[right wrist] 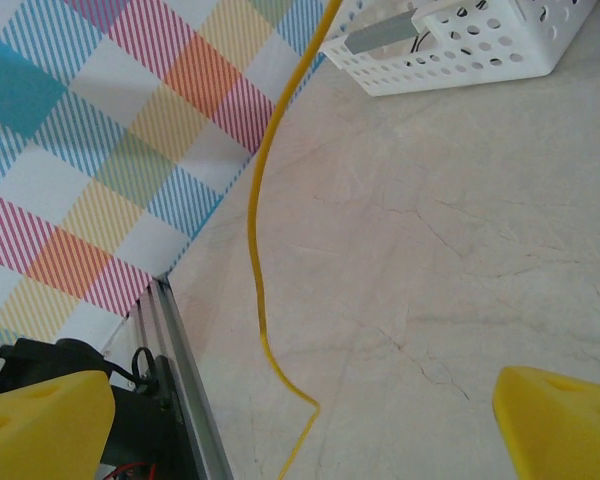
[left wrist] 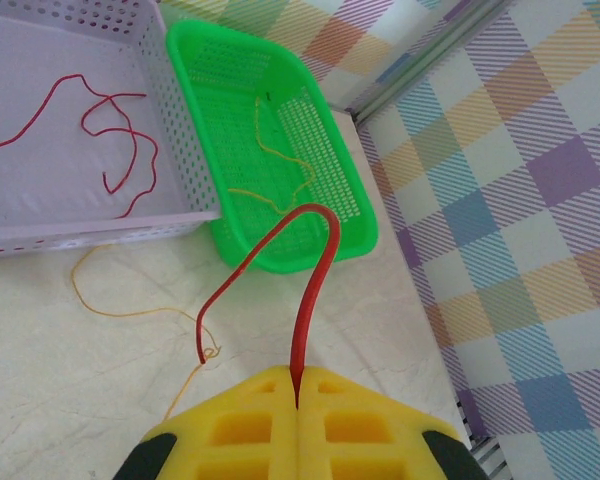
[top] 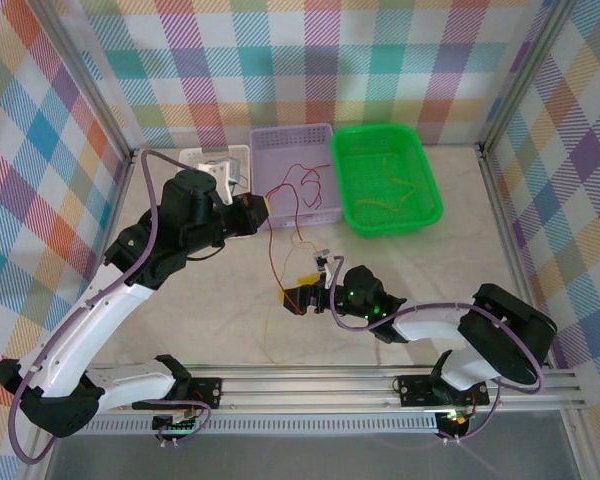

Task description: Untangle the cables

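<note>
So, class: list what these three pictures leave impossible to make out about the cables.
Left wrist view: the red cable ends hidden inside the shut left end effector.
Right wrist view: yellow cable cut off by top and bottom edges.
Top view: white basket, mostly hidden by the left arm.

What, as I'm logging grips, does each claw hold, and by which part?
Left claw pinches the red cable, the held part hidden. Right claw is open, holding nothing.
</note>
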